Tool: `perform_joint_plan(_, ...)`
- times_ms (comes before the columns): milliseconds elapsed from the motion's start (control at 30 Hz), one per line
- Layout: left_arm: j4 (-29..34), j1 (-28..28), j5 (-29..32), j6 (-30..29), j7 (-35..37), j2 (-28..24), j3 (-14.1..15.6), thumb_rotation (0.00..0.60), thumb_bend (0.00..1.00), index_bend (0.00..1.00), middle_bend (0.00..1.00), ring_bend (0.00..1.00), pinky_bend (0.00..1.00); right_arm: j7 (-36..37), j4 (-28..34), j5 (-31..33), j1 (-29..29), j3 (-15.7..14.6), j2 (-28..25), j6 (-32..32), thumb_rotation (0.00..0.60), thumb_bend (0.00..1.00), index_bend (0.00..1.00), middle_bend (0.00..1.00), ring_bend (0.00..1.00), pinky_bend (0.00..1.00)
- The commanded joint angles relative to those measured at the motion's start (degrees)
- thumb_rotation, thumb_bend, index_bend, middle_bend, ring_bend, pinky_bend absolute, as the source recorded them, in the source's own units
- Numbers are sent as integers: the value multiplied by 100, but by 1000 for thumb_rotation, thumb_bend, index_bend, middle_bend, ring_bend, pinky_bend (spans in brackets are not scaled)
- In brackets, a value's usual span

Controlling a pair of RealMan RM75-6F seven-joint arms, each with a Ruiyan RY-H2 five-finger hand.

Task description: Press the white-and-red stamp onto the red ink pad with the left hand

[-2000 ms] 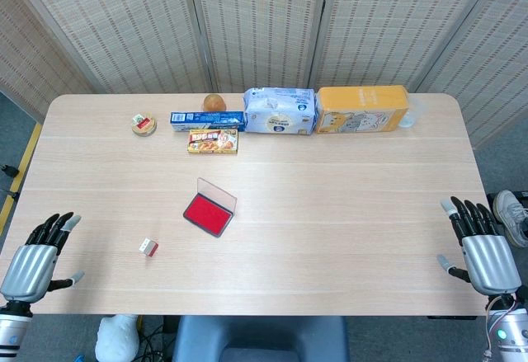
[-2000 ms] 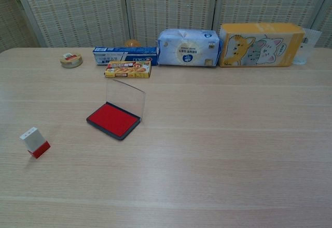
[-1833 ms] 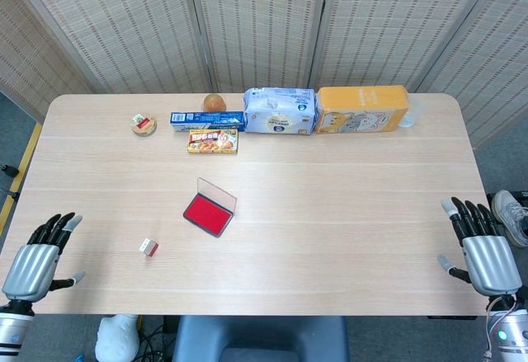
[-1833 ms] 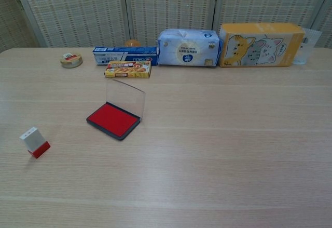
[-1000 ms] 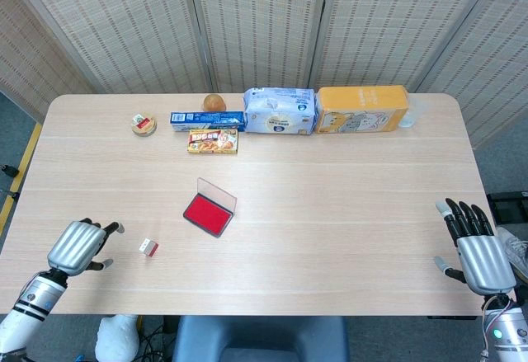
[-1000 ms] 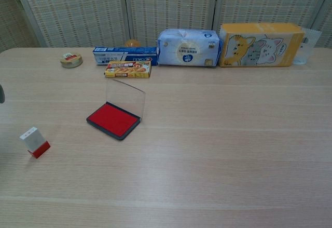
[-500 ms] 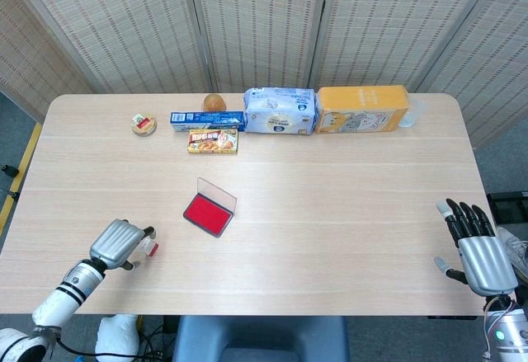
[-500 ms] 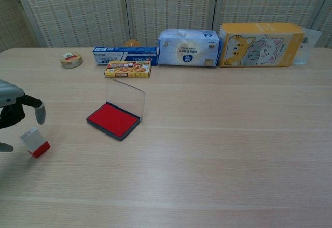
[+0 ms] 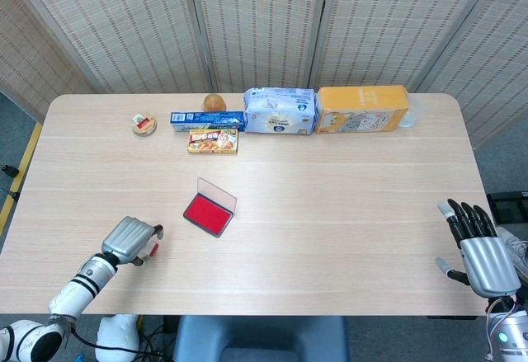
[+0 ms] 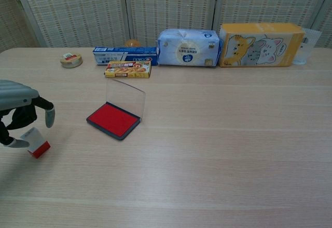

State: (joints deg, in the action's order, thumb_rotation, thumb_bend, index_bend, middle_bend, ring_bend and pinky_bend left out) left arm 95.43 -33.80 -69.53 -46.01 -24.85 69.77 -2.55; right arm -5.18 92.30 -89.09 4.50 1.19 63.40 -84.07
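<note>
The white-and-red stamp (image 10: 35,142) stands on the table at the front left; in the head view only its red end (image 9: 153,249) shows past my left hand. My left hand (image 9: 130,238) hangs right over it, fingers (image 10: 49,117) curled down on the stamp's right and the thumb at its left side, with no firm grip visible. The red ink pad (image 9: 205,213) lies open to the right of the stamp, with its clear lid (image 10: 126,99) standing up behind it. My right hand (image 9: 483,251) is off the table's front right corner, fingers spread, holding nothing.
Along the back edge stand a round tin (image 9: 143,124), a blue box (image 9: 208,119), a yellow snack box (image 9: 213,141), a round fruit (image 9: 214,102), a tissue pack (image 9: 280,110) and an orange cat-print box (image 9: 363,109).
My left hand has moved from the table's front left edge rightward to the stamp and curled its fingers around it. The stamp, ink pad and right hand stayed put.
</note>
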Motion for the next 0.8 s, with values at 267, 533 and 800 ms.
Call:
perform_joint_plan(267, 4, -170, 605, -3, -278, -14, 87, 600, 293, 419, 835, 654, 540, 56, -11, -21, -6, -4, -22, -11, 600, 202, 0, 12, 26, 0)
perform_joint_plan(533, -15, -247, 808, -77, -385, 17, 185, 600, 293, 424, 836, 654, 540, 91, -12, -66, -16, -23, -38, -29, 600, 202, 0, 12, 26, 0)
perform_joint_plan(800, -85, -315, 897, -68, -314, 59, 252, 600, 293, 453, 835, 654, 540, 98, -12, -64, -18, -21, -40, -30, 600, 203, 0, 12, 26, 0)
